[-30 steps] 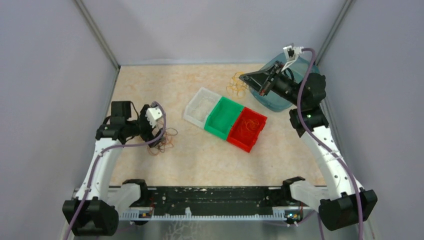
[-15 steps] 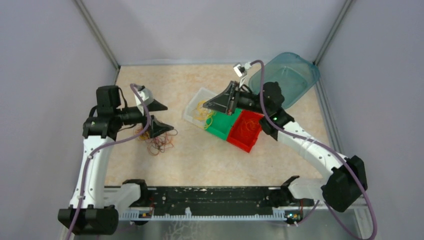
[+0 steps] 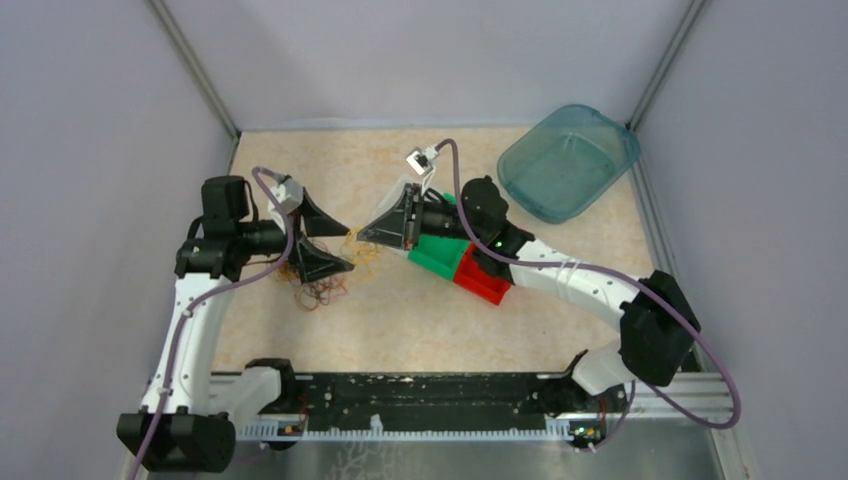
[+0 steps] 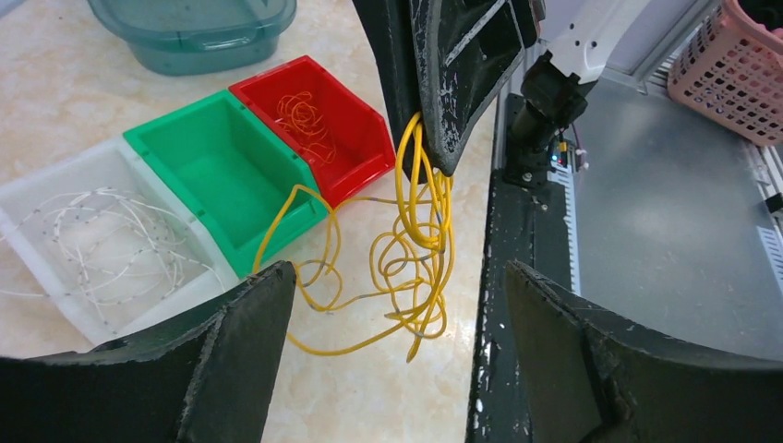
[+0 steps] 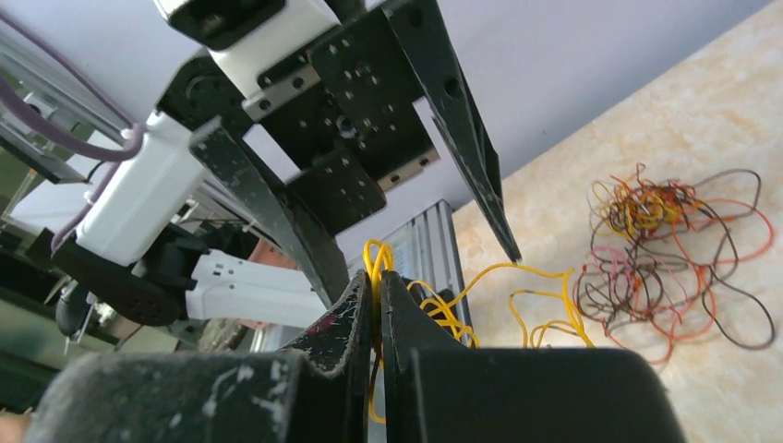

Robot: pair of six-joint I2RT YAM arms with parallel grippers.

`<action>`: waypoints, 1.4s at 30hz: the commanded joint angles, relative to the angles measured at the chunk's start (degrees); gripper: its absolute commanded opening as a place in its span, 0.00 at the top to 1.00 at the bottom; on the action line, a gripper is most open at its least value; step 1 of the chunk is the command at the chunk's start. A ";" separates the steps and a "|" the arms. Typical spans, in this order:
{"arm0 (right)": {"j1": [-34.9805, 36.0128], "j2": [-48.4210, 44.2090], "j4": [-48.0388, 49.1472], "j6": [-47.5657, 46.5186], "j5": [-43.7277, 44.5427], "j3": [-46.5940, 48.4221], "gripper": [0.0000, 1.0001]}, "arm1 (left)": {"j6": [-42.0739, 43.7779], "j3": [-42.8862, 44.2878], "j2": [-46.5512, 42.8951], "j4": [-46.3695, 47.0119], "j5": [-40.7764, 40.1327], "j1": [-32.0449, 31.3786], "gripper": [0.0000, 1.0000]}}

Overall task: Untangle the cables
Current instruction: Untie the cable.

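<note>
Two tools are close together over the left half of the table. The right tool is pressed together and pinches a yellow cable, which hangs down in loose loops. The left tool is spread wide, with one finger on each side of the hanging loops. One loop comes very close to that finger, but I cannot tell if it touches.

A tangle of cables, red, orange and brown, lies on the table near its left edge, just under the left tool.

Three bins sit side by side in the middle of the table. The white bin has white cables in it. Next comes the green bin, then the red bin with orange cables in it. A blue-green tub sits in the far right corner.
</note>
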 commanded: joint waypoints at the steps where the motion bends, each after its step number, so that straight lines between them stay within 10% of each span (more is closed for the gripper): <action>1: 2.09 0.95 6.96 -0.45 2.21 4.08 0.96 | -0.31 -2.25 -1.05 1.60 3.42 -0.64 0.13; 5: 2.62 2.08 8.05 -0.12 2.80 3.29 0.94 | -0.13 -3.06 -0.89 2.42 2.77 -0.72 0.26; 14: -2.14 -2.56 6.63 -0.94 2.63 -1.98 0.84 | 4.72 -1.66 0.33 0.49 -5.04 -0.78 0.99; 23: -8.17 -5.06 7.15 0.51 0.53 -7.80 0.87 | 4.29 1.48 4.10 4.43 -10.47 -0.85 1.00; 34: -3.08 -3.88 2.64 -17.61 7.49 -7.03 0.47 | -1.87 13.89 11.40 5.24 -6.85 -3.47 1.00; 38: -2.48 -2.34 8.27 -19.28 12.49 -8.76 0.04 | -4.97 16.42 11.79 5.55 -5.25 -4.34 1.00; 42: -0.26 1.18 8.97 -21.91 16.92 -6.53 0.02 | -7.74 16.88 10.91 6.30 -4.94 -5.00 1.00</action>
